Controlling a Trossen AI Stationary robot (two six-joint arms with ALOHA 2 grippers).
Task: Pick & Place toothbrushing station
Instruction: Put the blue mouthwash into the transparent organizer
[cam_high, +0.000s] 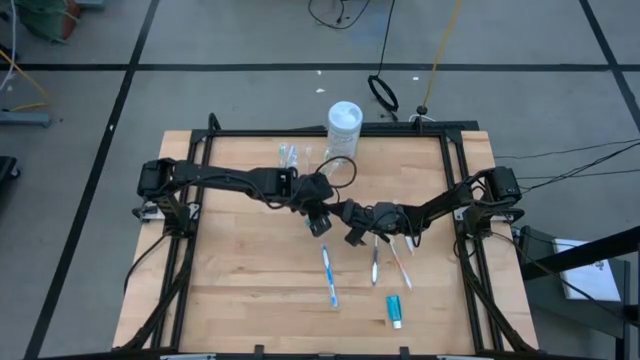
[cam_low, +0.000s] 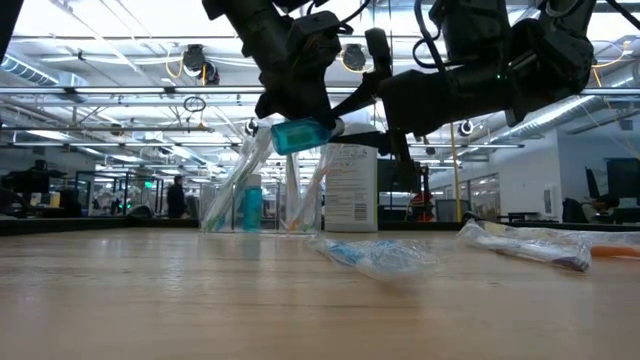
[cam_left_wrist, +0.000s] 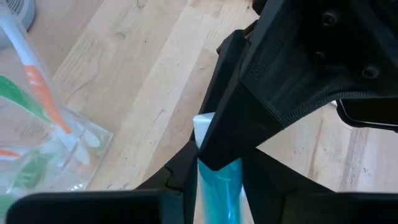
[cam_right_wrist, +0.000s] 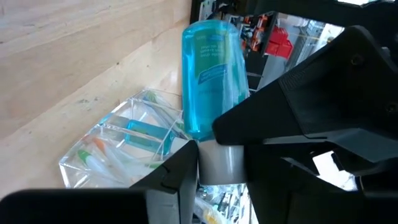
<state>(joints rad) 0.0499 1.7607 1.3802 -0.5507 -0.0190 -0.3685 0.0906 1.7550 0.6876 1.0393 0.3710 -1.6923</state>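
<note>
Pincers of both arms meet above the middle of the bench (cam_high: 230, 300), with a teal tube (cam_right_wrist: 208, 74) held off the wood between them. The right pincer (cam_right_wrist: 221, 165) pinches the tube at its pale cap end. The left pincer (cam_left_wrist: 217, 180) has a finger on either side of the tube's blue body, but whether those fingers press on it cannot be told. In the low view the tube hangs well clear of the surface. The toothbrushing station (cam_high: 290, 156), a clear plastic holder with upright compartments, stands on the far part of the bench, beyond the two pincers. It sits just left of a white tub (cam_high: 345, 125) at the far edge. Several toothbrushes with orange, green and white on them lean in its compartments, and a small teal item stands among them. Nearer the front, a blue wrapped toothbrush (cam_high: 329, 275) lies on the wood. Three more wrapped toothbrushes (cam_high: 388, 262) lie to its right, by the right arm. A second teal tube (cam_high: 395, 310) lies nearest of all, to the right of centre.
</note>
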